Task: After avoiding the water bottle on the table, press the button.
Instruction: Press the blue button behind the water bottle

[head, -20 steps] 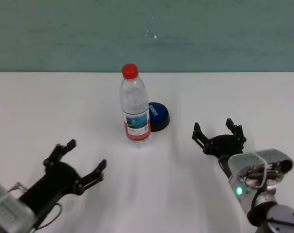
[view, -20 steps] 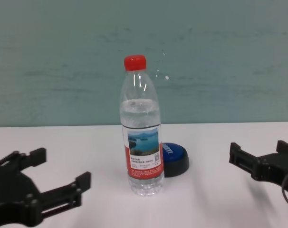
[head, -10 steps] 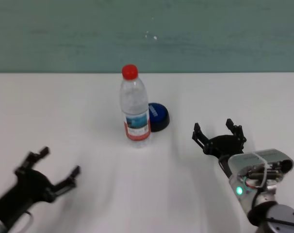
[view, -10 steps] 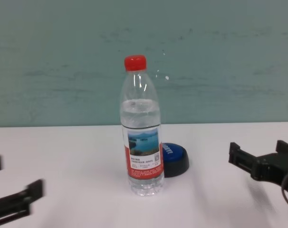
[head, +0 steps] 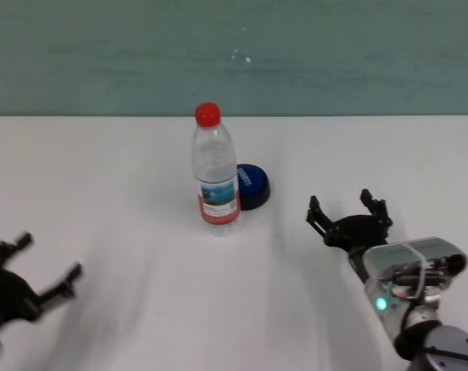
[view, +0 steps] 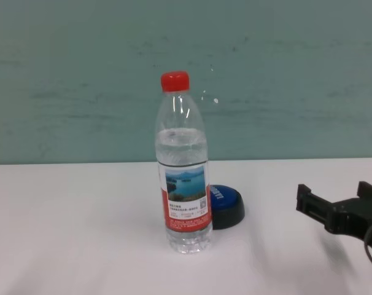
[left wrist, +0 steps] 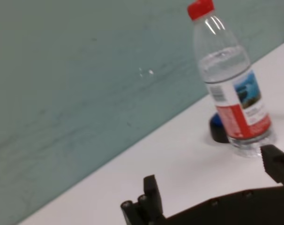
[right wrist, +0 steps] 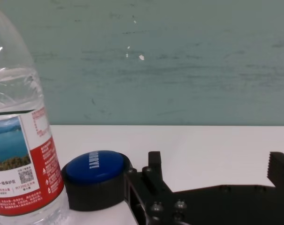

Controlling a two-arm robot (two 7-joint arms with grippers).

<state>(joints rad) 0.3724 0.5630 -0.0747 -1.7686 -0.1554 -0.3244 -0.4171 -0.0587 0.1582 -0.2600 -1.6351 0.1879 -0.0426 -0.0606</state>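
While the water bottle [head: 216,176] stands upright near the middle of the white tabletop [head: 126,170], the blue button [head: 252,185] sits just behind it, toward the robot's right. Left pincer [head: 35,270], fingers spread and empty, hovers at the near left edge. Right pincer [head: 348,213], likewise spread and empty, lies right of the button.

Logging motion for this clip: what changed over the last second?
The left gripper, fingers open, pulled back toward the table's near-left corner, nearly leaving the chest view. The right gripper, open, the water bottle and the button behind it stayed put.
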